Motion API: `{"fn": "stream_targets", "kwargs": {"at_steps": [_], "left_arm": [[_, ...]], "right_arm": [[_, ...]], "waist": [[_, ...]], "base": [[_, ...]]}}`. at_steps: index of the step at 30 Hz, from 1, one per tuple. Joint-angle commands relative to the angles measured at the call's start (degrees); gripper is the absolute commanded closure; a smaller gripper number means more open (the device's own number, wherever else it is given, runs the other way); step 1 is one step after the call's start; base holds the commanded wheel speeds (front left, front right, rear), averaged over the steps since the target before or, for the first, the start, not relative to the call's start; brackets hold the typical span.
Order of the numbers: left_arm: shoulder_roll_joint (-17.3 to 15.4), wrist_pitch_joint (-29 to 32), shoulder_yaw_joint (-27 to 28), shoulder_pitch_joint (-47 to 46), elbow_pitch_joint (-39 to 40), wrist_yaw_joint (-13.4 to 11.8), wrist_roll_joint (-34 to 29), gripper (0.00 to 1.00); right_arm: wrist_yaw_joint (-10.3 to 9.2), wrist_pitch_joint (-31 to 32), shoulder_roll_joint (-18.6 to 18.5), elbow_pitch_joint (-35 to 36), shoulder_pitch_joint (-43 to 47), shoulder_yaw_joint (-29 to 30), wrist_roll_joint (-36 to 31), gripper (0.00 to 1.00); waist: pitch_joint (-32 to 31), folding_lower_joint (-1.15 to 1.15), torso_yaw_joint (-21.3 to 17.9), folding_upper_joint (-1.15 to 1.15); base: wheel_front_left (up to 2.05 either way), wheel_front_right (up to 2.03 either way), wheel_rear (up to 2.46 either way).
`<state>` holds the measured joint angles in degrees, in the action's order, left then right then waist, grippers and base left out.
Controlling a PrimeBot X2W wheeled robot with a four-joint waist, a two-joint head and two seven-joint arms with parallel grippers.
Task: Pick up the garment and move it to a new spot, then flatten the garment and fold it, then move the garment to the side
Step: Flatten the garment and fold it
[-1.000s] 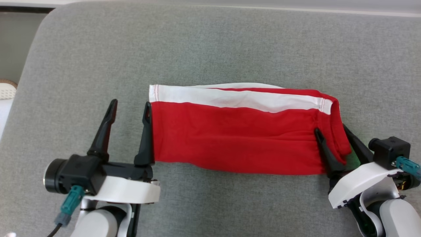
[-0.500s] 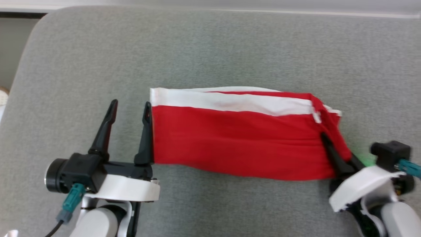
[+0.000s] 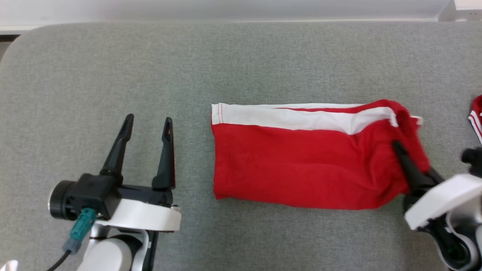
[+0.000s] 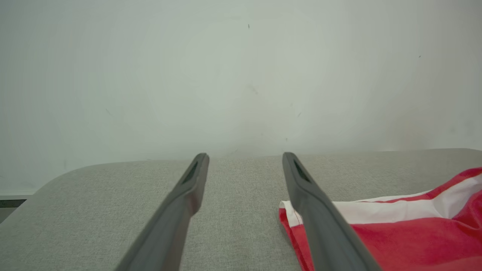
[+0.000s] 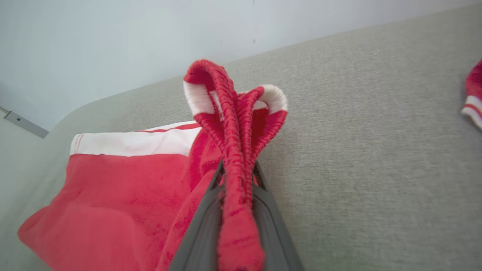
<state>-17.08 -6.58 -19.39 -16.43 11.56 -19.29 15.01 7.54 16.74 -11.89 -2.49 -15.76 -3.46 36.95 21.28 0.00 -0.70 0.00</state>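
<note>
Garment (image 3: 301,165), folded, was gripped at its right end by right tool (image 5: 239,169); left tool (image 3: 149,118) was held open, clear. Move aside judged in hand; rightward drag, then release, called for.

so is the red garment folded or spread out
Folded: the garment lies as a layered rectangle, its bunched right end pinched in the right gripper.

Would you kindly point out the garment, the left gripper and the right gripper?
garment (image 3: 293,165), head view, middle of its red panel.
left gripper (image 3: 149,118), head view, between its open fingertips.
right gripper (image 5: 239,165), right wrist view, between its fingertips.
</note>
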Motion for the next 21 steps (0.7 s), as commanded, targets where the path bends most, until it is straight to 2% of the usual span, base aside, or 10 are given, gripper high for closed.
{"fn": "stream_targets", "kwargs": {"at_steps": [1,5,9,21], "left_arm": [[-0.3,0.3,-0.2,0.0,0.2,0.0,0.0,0.00],[0.0,0.5,-0.6,-0.7,0.3,0.0,0.0,0.00],[0.6,0.2,-1.1,-1.1,-0.1,0.1,0.3,0.00],[3.0,-2.3,-2.7,-3.0,-3.2,1.0,1.7,0.00]], "right_arm": [[-0.14,2.7,0.9,0.9,-1.3,-1.2,2.8,1.00],[-0.14,9.1,3.6,2.6,-3.2,-4.4,10.2,1.00],[-0.14,12.5,6.4,2.6,-5.9,-8.1,16.2,1.00],[-0.13,8.8,8.9,-7.1,-12.7,-20.9,20.4,1.00]], "waist": [[0.1,0.00,0.2,0.00],[0.7,0.00,1.5,0.00],[1.7,0.00,3.2,0.00],[4.0,0.00,8.8,0.00]], "base": [[0.00,0.00,0.00],[0.00,0.00,0.00],[0.00,0.00,0.00],[0.00,0.00,0.00]]}}
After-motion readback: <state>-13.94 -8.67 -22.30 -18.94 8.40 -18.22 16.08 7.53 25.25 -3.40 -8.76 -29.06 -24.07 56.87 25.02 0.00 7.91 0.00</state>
